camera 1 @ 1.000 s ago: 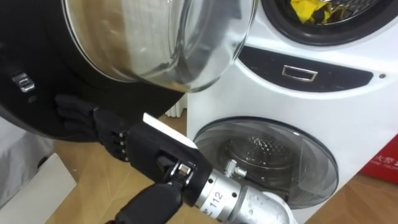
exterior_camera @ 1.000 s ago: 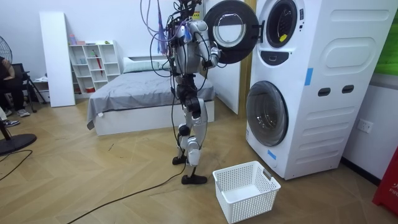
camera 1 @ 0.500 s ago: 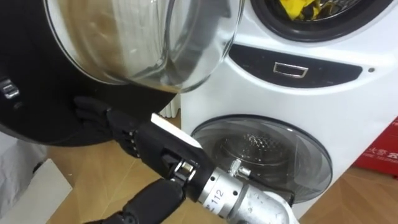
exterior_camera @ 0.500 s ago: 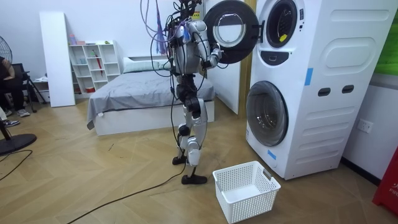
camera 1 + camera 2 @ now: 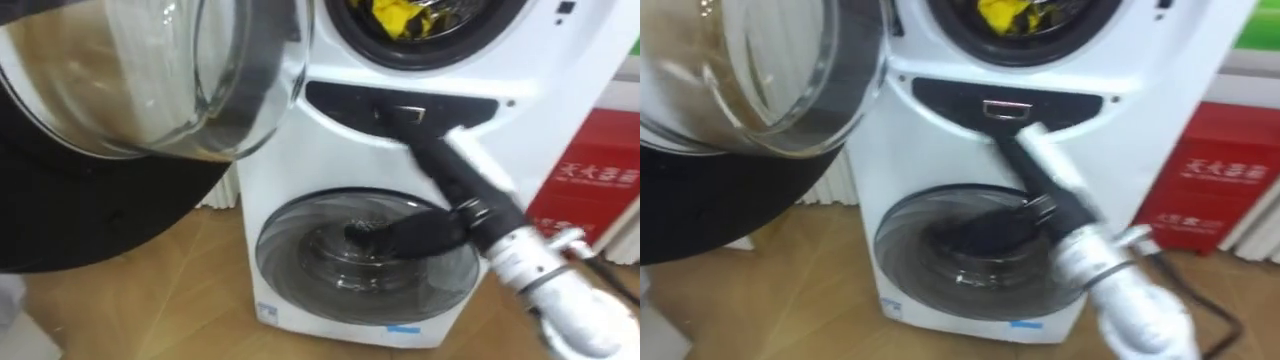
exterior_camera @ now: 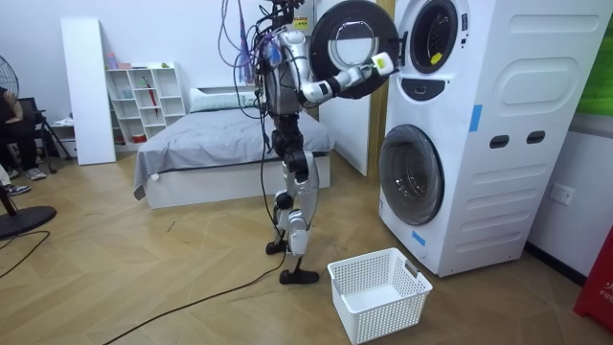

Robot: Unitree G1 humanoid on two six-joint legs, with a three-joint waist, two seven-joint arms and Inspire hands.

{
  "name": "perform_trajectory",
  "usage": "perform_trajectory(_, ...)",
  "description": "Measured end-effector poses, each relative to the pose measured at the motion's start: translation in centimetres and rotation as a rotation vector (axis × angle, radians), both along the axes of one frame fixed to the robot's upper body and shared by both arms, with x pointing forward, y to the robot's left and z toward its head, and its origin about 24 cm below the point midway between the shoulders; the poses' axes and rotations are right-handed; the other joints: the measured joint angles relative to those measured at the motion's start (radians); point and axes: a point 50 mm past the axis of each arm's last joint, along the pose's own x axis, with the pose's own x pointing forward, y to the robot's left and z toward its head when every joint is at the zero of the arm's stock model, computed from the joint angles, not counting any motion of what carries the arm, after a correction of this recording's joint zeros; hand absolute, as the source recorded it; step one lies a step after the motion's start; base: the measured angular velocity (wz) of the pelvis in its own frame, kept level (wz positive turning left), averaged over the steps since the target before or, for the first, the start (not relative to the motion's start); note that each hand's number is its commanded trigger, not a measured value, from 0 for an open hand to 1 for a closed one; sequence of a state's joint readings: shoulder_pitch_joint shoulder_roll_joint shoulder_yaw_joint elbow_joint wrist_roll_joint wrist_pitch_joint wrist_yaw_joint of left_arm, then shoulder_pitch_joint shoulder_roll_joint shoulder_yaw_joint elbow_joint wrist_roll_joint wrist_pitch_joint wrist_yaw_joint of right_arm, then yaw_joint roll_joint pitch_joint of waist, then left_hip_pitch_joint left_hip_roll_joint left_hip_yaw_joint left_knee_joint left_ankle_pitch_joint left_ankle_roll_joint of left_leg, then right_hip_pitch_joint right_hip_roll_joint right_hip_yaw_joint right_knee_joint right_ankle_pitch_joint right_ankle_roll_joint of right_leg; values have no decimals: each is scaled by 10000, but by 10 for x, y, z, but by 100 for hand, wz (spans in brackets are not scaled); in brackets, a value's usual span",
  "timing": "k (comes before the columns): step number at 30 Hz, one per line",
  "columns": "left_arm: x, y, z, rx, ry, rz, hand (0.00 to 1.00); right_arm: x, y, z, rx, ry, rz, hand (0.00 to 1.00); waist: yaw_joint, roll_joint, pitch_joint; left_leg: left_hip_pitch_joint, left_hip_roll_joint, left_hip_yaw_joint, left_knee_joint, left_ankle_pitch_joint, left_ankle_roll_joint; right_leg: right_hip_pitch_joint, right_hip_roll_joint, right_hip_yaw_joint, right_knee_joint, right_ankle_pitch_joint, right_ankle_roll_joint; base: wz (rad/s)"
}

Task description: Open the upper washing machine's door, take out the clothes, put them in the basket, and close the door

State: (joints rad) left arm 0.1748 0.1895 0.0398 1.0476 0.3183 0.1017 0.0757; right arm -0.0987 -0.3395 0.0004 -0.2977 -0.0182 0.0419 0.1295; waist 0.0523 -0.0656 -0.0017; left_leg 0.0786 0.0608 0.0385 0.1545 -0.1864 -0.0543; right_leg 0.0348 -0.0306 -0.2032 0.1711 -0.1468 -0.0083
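Right now I see the robot standing on the wooden floor [image 6: 144,278] before the two stacked machines, just beside the open door [image 5: 90,220] of the upper washing machine [image 6: 508,67]. This round door, with its bulging glass [image 5: 150,70], hangs out on the robot's left. The right hand [image 5: 450,168] comes in from the lower right and reaches up and a little to the left. It is in front of the dark panel [image 5: 340,100] that sits between the upper drum opening [image 5: 450,50] and the closed round door of the lower machine [image 5: 300,270]. The hand is much smeared in both eye views, so I cannot tell if its fingers are straight or curled, and I see nothing held in it. The yellow clothes [image 5: 400,15] lie inside the upper drum, at the front of the opening. They are above the fingertips and apart from them, with the lower rim of the opening between. In the room view the stretched arm ends close to the edge of the opening. A white basket [image 6: 378,292] stands on the floor near the robot's feet, in front of the lower machine. A red object [image 5: 590,175] stands to the right of the machines. Behind the robot there is a bed [image 6: 220,144], and a person [image 6: 11,125] sits at the room view's left edge.
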Motion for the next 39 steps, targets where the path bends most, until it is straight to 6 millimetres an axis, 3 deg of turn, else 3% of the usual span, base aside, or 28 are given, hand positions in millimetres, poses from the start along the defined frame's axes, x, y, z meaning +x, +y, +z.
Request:
perform_trajectory(2,-3,1,0,18,59,45,0,0,-10,4,-115,-215,-620,0,-36,-105,-24,73,-5,151,-12,-1,1,7,1,122,0,22,19,-20)
perform_trajectory(7,-7,2,0,4,157,162,0,2,-22,8,-47,-540,-1507,0,-95,-278,12,205,-10,161,-34,-3,4,27,-1,148,28,52,23,-6)
perform_trajectory(11,-9,1,-1,-132,235,188,0,11,-22,19,-134,-1023,-1691,0,-106,-241,88,199,-5,167,-34,-5,7,14,-3,154,45,53,22,0)
perform_trajectory(20,-13,5,-1,-178,344,612,0,27,-18,45,-378,-1847,-1849,0,144,-259,75,185,-10,174,-26,-8,10,6,1,135,16,50,25,0)
perform_trajectory(31,-9,4,0,-81,200,449,0,38,-22,39,337,-1317,-1792,0,343,-276,69,177,-5,152,-28,-10,12,1,-1,119,50,51,24,0)
perform_trajectory(39,-13,4,-1,35,316,441,0,40,-20,34,1395,-1032,-1600,0,727,-401,51,193,-6,133,-19,-10,13,9,-8,94,107,50,26,0)
